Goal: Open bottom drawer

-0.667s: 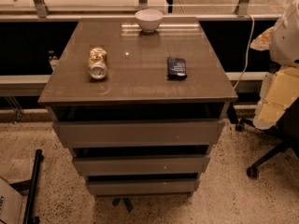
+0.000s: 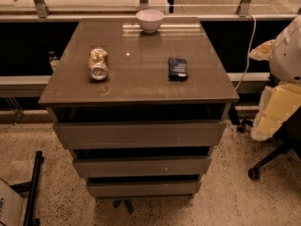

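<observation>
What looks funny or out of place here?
The can lies tipped on its side on the cabinet top, left of the dark packet. The gripper is in view with the arm at right.

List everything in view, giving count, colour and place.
cabinet: one, grey-brown, centre of view
top drawer: one, grey-brown, highest front
middle drawer: one, grey-brown, under it
bottom drawer: one, grey-brown, lowest front, near the floor
bowl: one, white, back edge of the cabinet top
can: one, gold and silver, on its side, left part of the top
packet: one, dark blue, flat, right part of the top
cable: one, white, behind the cabinet's right corner
chair base: one, black, floor at lower right
black bar: one, floor at lower left
arm: one, white, right edge
hand: one, pale yellow, right edge, apart from the drawers
</observation>
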Controlling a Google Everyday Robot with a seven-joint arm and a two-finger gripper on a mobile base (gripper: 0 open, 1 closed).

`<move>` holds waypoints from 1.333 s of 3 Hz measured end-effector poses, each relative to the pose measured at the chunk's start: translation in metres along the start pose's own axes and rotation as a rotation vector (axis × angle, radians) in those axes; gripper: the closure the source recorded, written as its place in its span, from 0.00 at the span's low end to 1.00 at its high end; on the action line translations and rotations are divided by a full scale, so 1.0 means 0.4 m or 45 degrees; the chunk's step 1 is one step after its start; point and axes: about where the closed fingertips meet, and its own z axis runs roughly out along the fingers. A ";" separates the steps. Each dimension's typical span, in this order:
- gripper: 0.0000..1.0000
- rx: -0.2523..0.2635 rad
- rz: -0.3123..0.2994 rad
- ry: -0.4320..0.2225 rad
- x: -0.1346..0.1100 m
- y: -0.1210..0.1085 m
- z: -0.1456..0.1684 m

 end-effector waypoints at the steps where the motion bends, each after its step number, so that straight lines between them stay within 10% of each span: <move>1: 0.00 -0.004 0.004 -0.121 0.020 0.032 0.075; 4: 0.00 -0.028 -0.046 -0.158 0.003 0.092 0.150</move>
